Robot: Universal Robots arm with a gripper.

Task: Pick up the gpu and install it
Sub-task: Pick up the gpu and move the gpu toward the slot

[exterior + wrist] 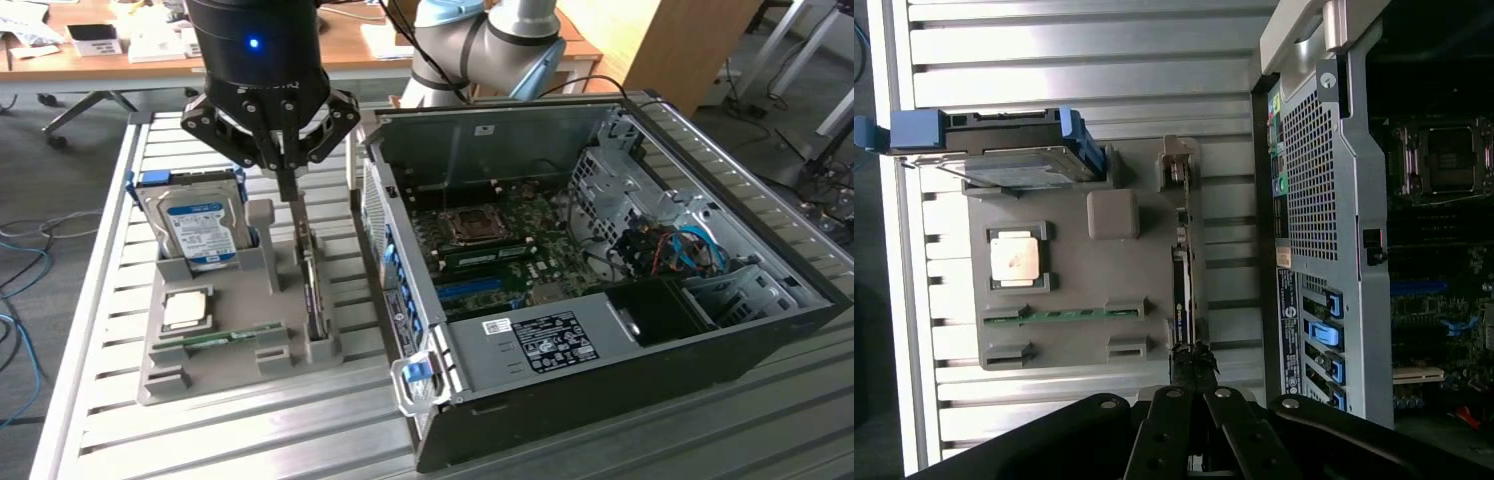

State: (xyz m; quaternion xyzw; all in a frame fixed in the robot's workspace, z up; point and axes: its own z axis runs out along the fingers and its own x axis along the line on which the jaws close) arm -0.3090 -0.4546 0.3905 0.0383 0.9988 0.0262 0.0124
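The gpu [311, 275] is a thin dark card standing on edge in a slot along the grey parts tray [220, 380], on the side nearest the computer case. My gripper [284, 185] hangs over the tray's far end, its fingers shut together just above the card's upper end. In the wrist view the gpu [1182, 285] runs as a narrow dark strip up from my gripper [1194, 362], whose fingers [1172, 420] converge above its near end. The card still sits in its tray slot.
The tray [1069, 285] also holds a silver hard drive [198, 225] with a blue label, a square processor [187, 308] and a green memory stick [220, 338]. The open computer case [601, 350] lies at the exterior view's right, motherboard [507, 250] exposed. Both rest on a slatted metal table [267, 440].
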